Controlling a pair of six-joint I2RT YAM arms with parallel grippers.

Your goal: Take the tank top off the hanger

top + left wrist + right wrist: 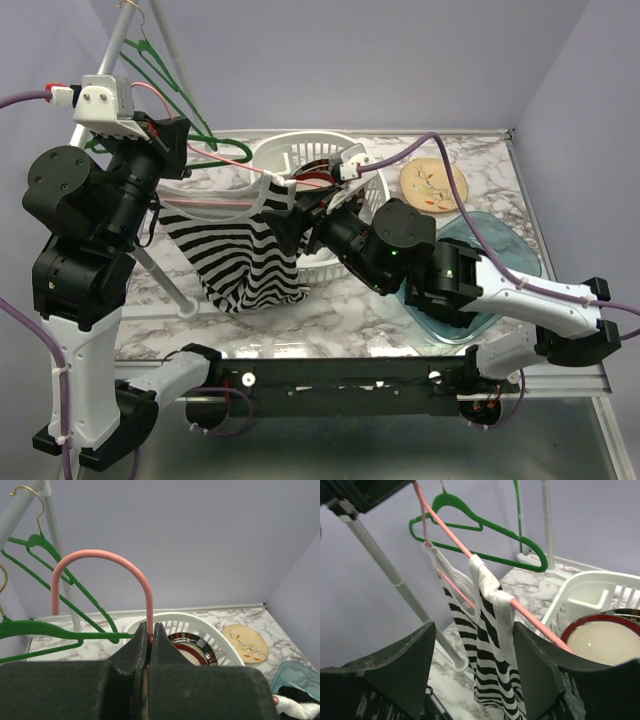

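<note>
The left fingers (135, 647) are pinched tight on the stem of the pink hanger (100, 560) just below its hook, holding it up in the air beside the green hangers (45, 630) on the rack. The right fingers (405, 665) stand spread wide with nothing gripped, one to each side of a white strap of the black-and-white striped tank top (492, 645); whether they touch it cannot be told. The tank top is draped over the hanger's pink arm, its body hanging down above the marble surface (330, 310), in front of the white basket (290, 148).
</note>
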